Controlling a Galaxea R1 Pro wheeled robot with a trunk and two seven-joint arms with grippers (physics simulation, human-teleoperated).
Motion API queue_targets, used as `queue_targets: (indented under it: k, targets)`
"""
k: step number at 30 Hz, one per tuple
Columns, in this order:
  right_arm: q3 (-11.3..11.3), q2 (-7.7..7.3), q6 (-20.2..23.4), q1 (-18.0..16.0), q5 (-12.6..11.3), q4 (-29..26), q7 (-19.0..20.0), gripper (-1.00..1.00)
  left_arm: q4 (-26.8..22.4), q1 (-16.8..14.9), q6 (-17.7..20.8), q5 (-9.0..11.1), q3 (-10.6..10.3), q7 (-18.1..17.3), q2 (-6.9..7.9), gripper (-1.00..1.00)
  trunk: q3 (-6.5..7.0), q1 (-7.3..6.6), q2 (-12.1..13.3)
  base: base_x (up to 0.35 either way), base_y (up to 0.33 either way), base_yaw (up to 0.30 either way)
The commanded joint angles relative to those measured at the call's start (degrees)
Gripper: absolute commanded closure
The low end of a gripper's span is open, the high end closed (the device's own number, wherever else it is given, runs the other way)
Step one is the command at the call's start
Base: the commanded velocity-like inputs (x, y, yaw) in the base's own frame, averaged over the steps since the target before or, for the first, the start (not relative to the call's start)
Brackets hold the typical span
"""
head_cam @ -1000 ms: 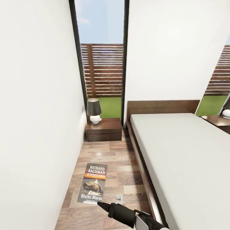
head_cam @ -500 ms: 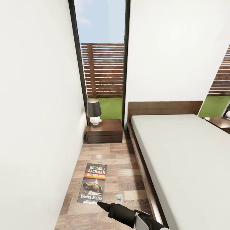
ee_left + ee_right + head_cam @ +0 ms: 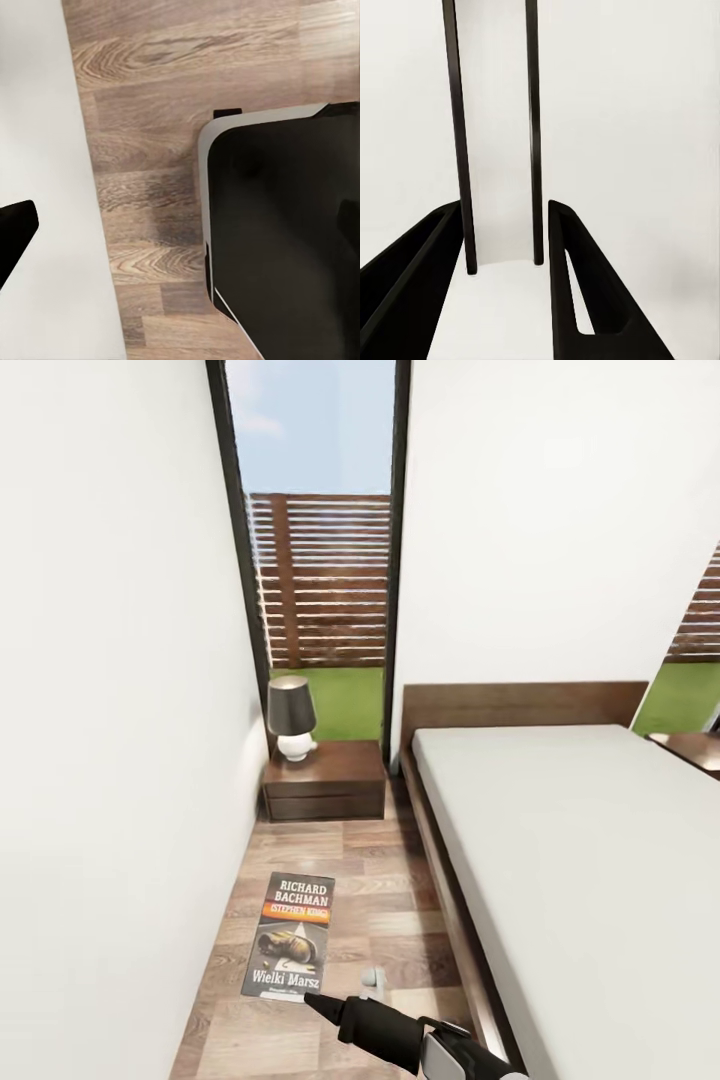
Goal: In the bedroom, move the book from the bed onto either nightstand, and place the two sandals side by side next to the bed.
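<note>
The book (image 3: pixel 290 937) has an orange band and white lettering. It hangs upright over the plank floor, between the white wall and the bed (image 3: pixel 580 860). My right gripper (image 3: pixel 312 1001) is shut on its lower edge. In the right wrist view the two black fingers (image 3: pixel 559 247) of the right gripper (image 3: pixel 502 214) stand at the book's two dark covers, with the pale page edges between them. A dark-brown nightstand (image 3: pixel 330 788) stands ahead by the window, left of the headboard. In the left wrist view the left gripper (image 3: pixel 180 225) hangs over the floor with its fingers wide apart and nothing between them. The sandals are out of view.
A lamp (image 3: pixel 291 716) with a dark shade takes up the left part of the nightstand top. A corner of a second nightstand (image 3: pixel 692 749) shows past the bed at the right. The aisle between wall and bed frame is narrow. My black base (image 3: pixel 285 240) is below the left gripper.
The whole view has shifted as the camera moved: window, lamp and nightstand slid slightly left and down. The book and right gripper kept their place in the picture.
</note>
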Motion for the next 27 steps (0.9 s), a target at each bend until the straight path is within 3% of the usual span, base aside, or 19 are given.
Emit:
queue_targets:
  k: [1, 27]
  targets:
    - [0.2, 0.00, 0.4, -0.1, -0.6, 0.0, 0.1, 1.00, 0.0, 0.0, -0.1, 0.5, -0.5, 0.2, 0.02, -1.00, -0.12, 0.07, -0.1, 0.326, 0.014, 0.000]
    - [0.1, 0.00, 0.4, -0.1, -0.6, 0.1, 0.1, 1.00, 0.0, 0.0, -0.1, 0.5, -0.4, 0.2, 0.05, -1.00, -0.12, 0.07, -0.1, 0.323, 0.099, 0.000]
